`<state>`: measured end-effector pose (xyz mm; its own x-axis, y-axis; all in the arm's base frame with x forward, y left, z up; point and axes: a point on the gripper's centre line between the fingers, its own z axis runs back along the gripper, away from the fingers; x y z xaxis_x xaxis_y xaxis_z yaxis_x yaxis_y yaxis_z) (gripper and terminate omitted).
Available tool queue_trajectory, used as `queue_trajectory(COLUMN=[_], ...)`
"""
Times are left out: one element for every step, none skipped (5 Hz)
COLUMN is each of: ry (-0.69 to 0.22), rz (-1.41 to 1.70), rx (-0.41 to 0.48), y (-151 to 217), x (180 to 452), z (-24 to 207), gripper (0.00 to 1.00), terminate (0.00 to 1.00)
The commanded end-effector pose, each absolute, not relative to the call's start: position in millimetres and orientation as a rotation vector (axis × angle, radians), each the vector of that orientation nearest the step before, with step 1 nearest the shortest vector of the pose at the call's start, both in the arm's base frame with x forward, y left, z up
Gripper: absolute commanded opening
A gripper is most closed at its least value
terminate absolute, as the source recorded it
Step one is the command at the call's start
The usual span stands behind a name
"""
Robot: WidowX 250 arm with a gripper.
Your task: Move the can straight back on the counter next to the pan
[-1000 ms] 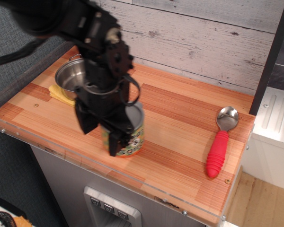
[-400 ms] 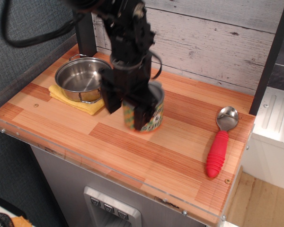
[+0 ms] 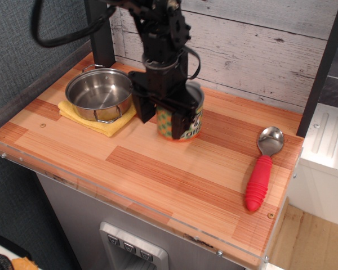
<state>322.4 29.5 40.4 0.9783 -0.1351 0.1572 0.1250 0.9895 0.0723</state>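
The can [image 3: 190, 119], silver-topped with a green-and-orange label, stands upright on the wood counter [image 3: 158, 169] toward the back, just right of the pan [image 3: 99, 93]. The black gripper [image 3: 160, 118] comes down from above with its fingers [image 3: 177, 124] closed around the can's sides; the arm hides the can's left part. The shiny steel pan with wire loop handles sits on a yellow cloth [image 3: 96, 121] at the back left. A narrow gap of counter shows between the pan and the can.
A spoon with a red handle [image 3: 261, 171] lies at the right side of the counter. A plank wall [image 3: 248, 50] runs along the back and a dark post [image 3: 100, 34] stands behind the pan. The counter has a clear plastic front edge [image 3: 129, 209].
The gripper has slid the can from the counter's front middle back and to the right, to a spot beside the pan. The pan, cloth and spoon have not moved.
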Motion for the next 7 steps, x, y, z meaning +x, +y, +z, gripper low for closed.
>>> queue_trajectory(ry=[-0.239, -0.244, -0.258, -0.230, -0.200, -0.144, -0.133], rz=[-0.130, -0.126, -0.112, -0.106, -0.103, -0.123, -0.090], rx=[0.058, 0.080, 0.065, 0.060, 0.060, 0.077, 0.104], y=[34.4, 31.7, 30.5, 29.6, 25.0, 23.7, 33.1], x=[352.9, 359.8, 357.0, 346.5, 333.9, 324.4, 312.8], z=[49.3, 53.7, 59.4, 64.4, 70.1, 78.4, 88.8], gripper=[1.00, 1.00, 1.00, 1.00, 1.00, 1.00, 1.00], terminate=[0.00, 0.00, 0.00, 0.00, 0.00, 0.00, 0.00])
